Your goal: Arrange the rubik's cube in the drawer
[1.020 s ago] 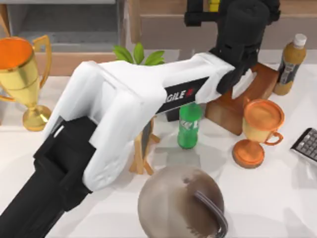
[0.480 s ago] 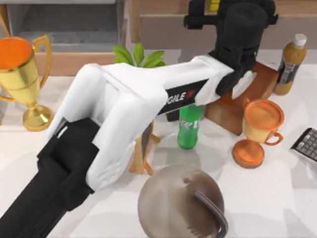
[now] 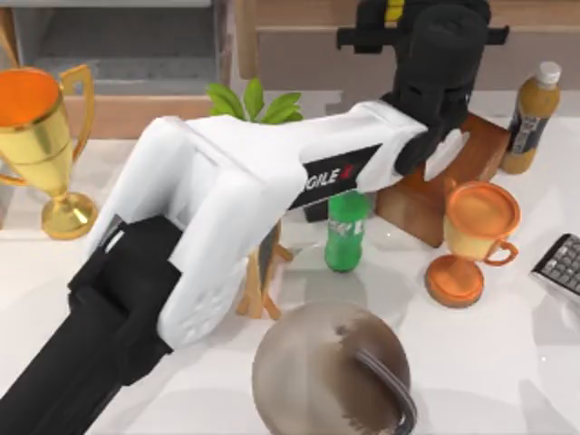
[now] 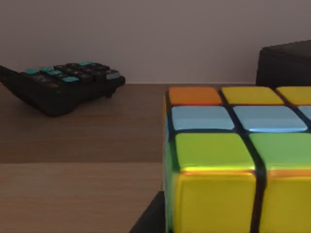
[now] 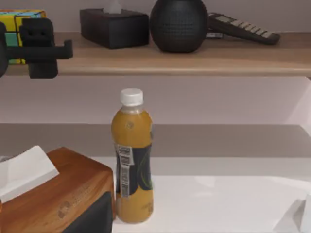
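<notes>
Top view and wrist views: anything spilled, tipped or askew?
Nothing stands out. The orange juice bottle and green bottle stand upright, and the yellow-green rubik's cube looks level on the wooden shelf by the left gripper.

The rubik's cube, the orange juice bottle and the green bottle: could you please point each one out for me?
rubik's cube (image 4: 214,153), left wrist view, a green square.
orange juice bottle (image 5: 131,179), right wrist view, its label.
green bottle (image 3: 345,237), top view, its body.

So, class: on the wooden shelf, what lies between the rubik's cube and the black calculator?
Nothing: in the left wrist view, bare wood separates the rubik's cube from the calculator.
</notes>
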